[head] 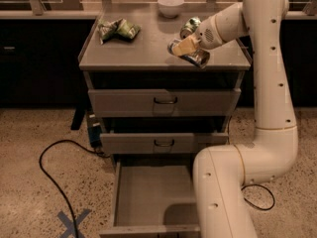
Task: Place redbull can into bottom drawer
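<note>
My gripper (182, 46) hangs over the front right part of the cabinet top (143, 51), shut on the redbull can (192, 56). The slim silvery can is tilted almost on its side and is lifted off the surface. The bottom drawer (144, 190) is pulled wide open below, and its plain grey floor shows bare. My own white arm (223, 192) covers the drawer's right part.
A fatter green can (190, 26) lies behind the gripper. A white bowl (171, 6) sits at the back and a green snack bag (119, 29) at the left. The two upper drawers (163, 102) stand slightly ajar. A black cable (52, 172) and blue tape cross (73, 222) lie on the floor.
</note>
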### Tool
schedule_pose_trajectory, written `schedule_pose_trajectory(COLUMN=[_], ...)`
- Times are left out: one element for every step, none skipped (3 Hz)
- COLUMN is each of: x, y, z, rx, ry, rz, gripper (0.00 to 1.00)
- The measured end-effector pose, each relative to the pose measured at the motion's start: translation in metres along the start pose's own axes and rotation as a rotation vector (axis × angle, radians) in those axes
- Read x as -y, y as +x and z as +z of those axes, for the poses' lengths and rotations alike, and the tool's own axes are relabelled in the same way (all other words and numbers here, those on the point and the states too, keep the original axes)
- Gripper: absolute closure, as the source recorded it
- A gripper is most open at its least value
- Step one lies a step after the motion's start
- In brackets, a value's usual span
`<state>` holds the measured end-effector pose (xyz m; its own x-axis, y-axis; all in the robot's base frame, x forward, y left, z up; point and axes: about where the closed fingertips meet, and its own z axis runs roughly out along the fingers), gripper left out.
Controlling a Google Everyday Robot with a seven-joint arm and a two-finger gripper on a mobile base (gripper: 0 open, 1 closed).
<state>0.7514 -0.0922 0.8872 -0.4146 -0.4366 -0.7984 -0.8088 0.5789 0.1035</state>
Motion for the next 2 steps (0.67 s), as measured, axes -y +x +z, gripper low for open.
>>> schedule_pose_trajectory(x=[-0.031, -0.086], y=[0.024, 0.005], z=[0.011, -0.016], rx=[-0.079, -0.046], ry=[0.048, 0.097], rz=[0.058, 0.01], gripper=[1.0, 1.0])
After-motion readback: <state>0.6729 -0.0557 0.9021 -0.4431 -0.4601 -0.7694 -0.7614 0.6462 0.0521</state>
